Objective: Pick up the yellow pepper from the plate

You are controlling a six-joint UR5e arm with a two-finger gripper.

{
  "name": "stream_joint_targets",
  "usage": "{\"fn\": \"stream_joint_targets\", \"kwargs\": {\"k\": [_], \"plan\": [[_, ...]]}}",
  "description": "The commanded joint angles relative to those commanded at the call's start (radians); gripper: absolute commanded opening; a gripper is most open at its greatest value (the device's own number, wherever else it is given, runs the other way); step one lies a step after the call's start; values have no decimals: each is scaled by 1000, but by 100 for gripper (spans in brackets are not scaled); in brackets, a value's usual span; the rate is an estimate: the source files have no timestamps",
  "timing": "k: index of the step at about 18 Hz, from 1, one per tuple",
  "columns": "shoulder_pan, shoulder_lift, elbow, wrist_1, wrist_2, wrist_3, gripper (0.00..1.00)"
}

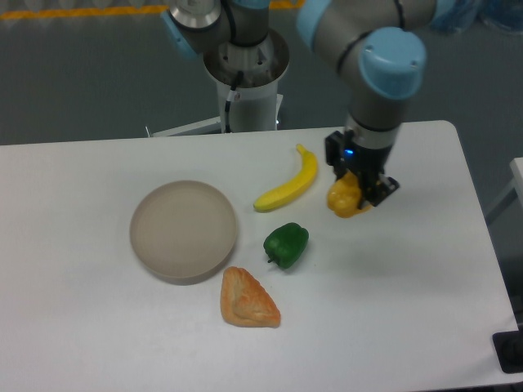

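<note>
The gripper [357, 189] is closed around the yellow pepper [344, 198], its dark fingers pressing the top and right side while most of the fruit bulges out to the left and below. The pepper hangs well above the table [392, 310]. It sits toward the table's far right, nearer the back edge than the front.

The grip looks off-centre, so I judge the main risk to be the lobed, smooth pepper twisting or slipping out of the fingers if the arm jerks or swings.

Just to the left lies the banana [290, 181], its near tip close to the pepper in this view; a leftward move would pass over it. The green pepper [286, 244] lies further toward the front, and a croissant [247, 300] beyond it near the front edge. The plate [184, 231] stands well apart, left of centre, with nothing on it, so the pepper is already off it.
</note>
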Motion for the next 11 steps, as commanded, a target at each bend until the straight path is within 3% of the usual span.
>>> {"fn": "stream_joint_targets", "kwargs": {"k": [2, 4, 11], "plan": [[14, -25, 15, 0, -2, 2, 15], [20, -43, 40, 0, 1, 3, 16], [18, -45, 45, -2, 2, 121, 14]]}}
